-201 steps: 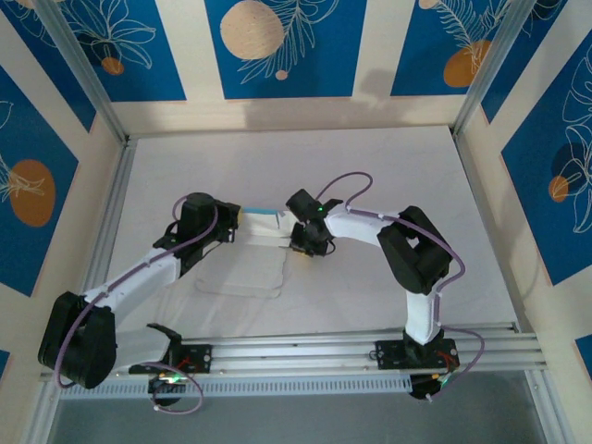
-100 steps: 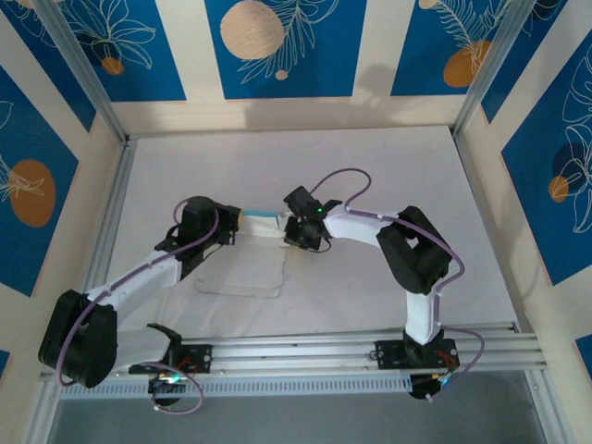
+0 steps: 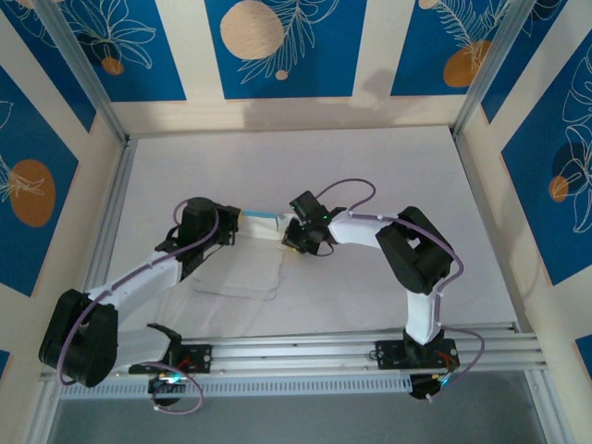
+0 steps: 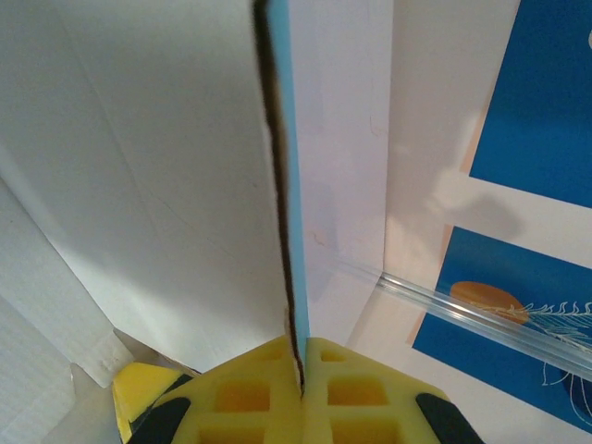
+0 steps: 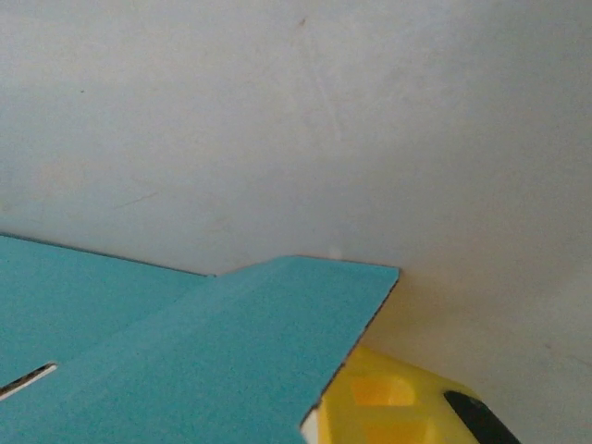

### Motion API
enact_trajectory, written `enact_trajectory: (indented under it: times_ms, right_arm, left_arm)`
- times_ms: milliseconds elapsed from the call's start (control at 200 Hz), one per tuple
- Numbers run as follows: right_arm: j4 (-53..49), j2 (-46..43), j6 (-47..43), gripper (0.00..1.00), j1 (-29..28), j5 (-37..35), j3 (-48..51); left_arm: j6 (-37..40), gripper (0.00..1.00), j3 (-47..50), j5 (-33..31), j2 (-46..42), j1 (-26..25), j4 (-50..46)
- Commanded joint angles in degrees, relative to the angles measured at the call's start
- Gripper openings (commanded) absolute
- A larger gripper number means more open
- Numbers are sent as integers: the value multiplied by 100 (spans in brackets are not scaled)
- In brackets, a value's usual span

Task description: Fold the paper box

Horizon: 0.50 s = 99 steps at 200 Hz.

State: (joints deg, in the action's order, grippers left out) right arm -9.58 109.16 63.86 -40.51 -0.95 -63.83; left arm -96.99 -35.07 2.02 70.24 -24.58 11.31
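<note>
The white table [image 3: 370, 176] is spreading out in front of me, with blue patterned walls [image 3: 277, 46] standing round its left, far and right sides and a metal rail [image 3: 305, 351] running along the near edge where I am bolted down. My left arm [image 3: 139, 273] is reaching in from the near left and my right arm [image 3: 407, 250] from the near right, and they are meeting around the middle of the table.

The paper box [image 3: 242, 273] is lying between them as a partly opened sheet. Its white face is resting on the table on the near side, and a light blue strip is showing at its far edge.

My left claw [image 3: 237, 222] is pinching the left end of that far edge. From the left wrist, the card [image 4: 166, 185] is running straight out from between my yellow pads [image 4: 268, 398], white on one face and light blue on the other, with the pads pressed tight on it.

My right claw [image 3: 298, 239] is sitting at the right end of the same edge. From the right wrist, a light blue flap [image 5: 185, 361] is lying over one yellow pad [image 5: 379, 393], and a thin slot [image 5: 28, 377] is cutting the card at the left. I cannot tell whether this claw is gripping the flap.
</note>
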Motion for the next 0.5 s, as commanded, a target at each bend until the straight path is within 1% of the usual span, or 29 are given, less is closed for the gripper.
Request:
enact_trajectory:
  times_ms: [0, 90, 160, 240, 490]
  right_arm:
    - [525, -293, 275, 18, -14, 393, 110]
    - [549, -406, 259, 19, -1, 365, 174]
    - [48, -440, 52, 21, -1, 136, 14]
    - [-268, -470, -104, 22, -5, -55, -27]
    - [-496, -385, -305, 28, 17, -175, 30]
  left_arm:
    - [-1, 0, 123, 97, 25, -98, -124]
    - [5, 0, 131, 79, 7, -100, -138]
    - [13, 0, 134, 70, -3, -99, -155]
    - [36, 0, 114, 70, -2, -100, -173]
    - [49, 0, 116, 49, -19, -97, -208]
